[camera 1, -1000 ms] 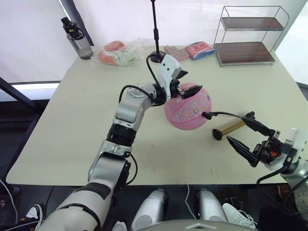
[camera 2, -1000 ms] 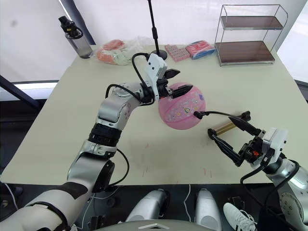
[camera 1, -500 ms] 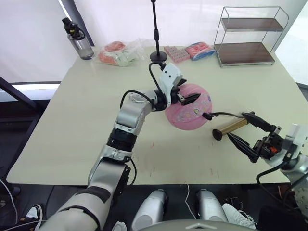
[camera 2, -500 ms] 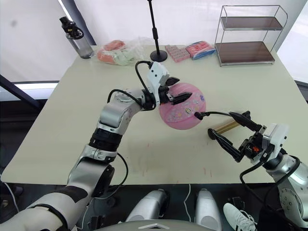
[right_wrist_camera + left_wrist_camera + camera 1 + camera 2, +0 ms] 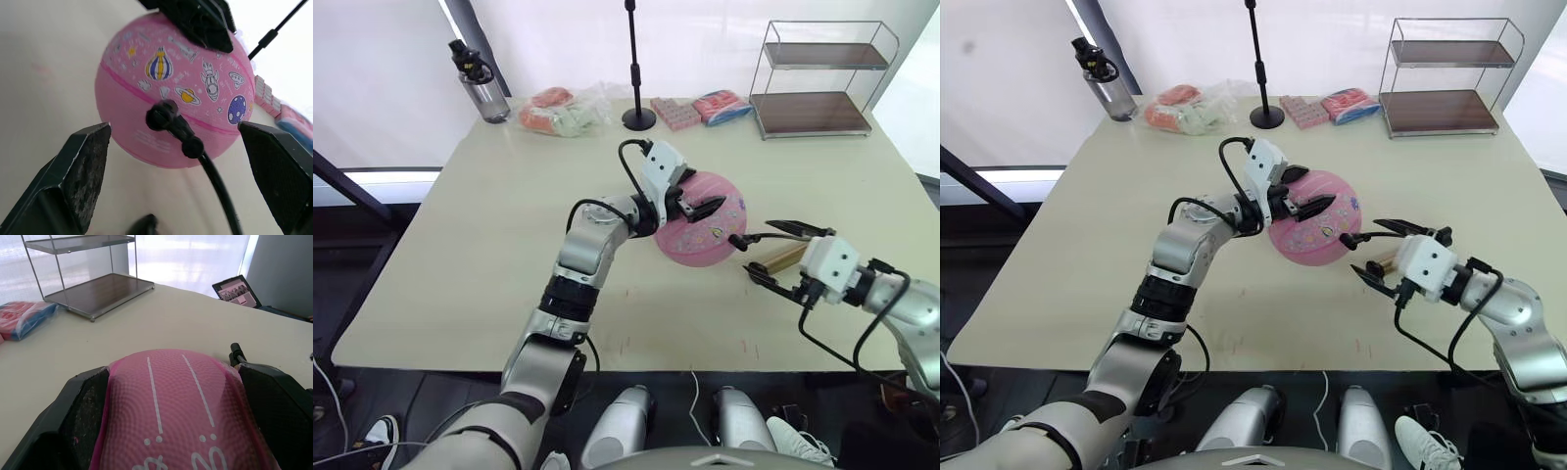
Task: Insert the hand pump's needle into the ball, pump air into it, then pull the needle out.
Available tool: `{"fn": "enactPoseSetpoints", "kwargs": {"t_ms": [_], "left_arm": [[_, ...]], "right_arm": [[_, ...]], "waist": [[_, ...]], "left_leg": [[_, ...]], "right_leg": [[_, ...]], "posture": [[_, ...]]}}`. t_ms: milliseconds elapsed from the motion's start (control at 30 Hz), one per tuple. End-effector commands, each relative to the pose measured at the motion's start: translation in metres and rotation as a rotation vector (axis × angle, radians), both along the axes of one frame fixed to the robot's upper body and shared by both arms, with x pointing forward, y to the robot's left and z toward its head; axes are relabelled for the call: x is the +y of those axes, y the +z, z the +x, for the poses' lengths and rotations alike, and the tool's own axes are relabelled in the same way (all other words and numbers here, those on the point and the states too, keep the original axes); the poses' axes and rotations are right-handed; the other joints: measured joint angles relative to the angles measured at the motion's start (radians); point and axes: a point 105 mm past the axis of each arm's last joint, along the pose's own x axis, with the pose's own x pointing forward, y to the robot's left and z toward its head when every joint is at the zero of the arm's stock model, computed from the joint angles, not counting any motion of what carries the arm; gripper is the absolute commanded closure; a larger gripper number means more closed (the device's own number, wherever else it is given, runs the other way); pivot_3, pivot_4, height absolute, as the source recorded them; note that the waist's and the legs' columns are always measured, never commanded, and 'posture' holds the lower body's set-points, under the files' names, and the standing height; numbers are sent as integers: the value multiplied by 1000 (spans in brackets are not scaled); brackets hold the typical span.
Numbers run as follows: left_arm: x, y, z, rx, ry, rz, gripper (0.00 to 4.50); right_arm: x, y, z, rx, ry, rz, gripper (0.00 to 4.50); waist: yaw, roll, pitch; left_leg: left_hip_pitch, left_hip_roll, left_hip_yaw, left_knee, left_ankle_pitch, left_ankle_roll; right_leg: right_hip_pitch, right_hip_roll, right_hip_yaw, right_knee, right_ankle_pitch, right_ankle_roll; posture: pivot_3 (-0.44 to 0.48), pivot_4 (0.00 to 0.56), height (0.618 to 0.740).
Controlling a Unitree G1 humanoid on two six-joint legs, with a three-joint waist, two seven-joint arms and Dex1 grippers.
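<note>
While our left gripper [image 5: 693,202] clamps the ball [image 5: 700,231], our right gripper [image 5: 1379,257], fingers spread and empty, faces the hose connector [image 5: 171,120] straight ahead, nearer than the left.

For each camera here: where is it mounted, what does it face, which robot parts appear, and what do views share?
Head pair: looks down over the table; both arms show, left claw on the ball, right claw open by the hose.
Left wrist: along its fingers, which flank the ball, toward the rack.
Right wrist: between its open fingers at the ball and hose end.
Shared: ball.
</note>
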Motion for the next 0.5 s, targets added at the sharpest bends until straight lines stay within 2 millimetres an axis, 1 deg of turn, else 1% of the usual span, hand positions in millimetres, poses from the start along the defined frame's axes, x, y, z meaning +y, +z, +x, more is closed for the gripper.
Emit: {"fn": "enactPoseSetpoints", "kwargs": {"t_ms": [33,200,333,433,500], "left_arm": [[-2,-45,-3,140,3,75,0],[-1,-48,-1,144,12,76,0],[-1,-48,1,143,14,78,0],[-1,-49,1,143,13,78,0],[-2,-49,1,143,13,78,0]], "right_arm": [[7,1,4,-99,65,-125,180],[9,1,16,-188,82,-225,180],[8,4,22,-233,68,-266,180],[10,7,22,-262,80,-256,962],[12,9,21,-271,87,-246,1968]], "waist": [[2,0,-1],[3,-1,-1],[3,-1,-2],[3,-1,-3],[3,-1,-3]], "left_leg": [[0,0,0,0,0,0],[-1,0,-1,0,0,0],[0,0,-1,1,0,0],[0,-1,-1,1,0,0],[0,-1,-1,1,0,0]], "right_leg": [[0,0,0,0,0,0],[0,0,0,0,0,0],[0,0,0,0,0,0],[0,0,0,0,0,0],[0,0,0,0,0,0]], "posture": [[0,150,736],[0,150,736],[0,150,736],[0,150,736],[0,150,736]]}}
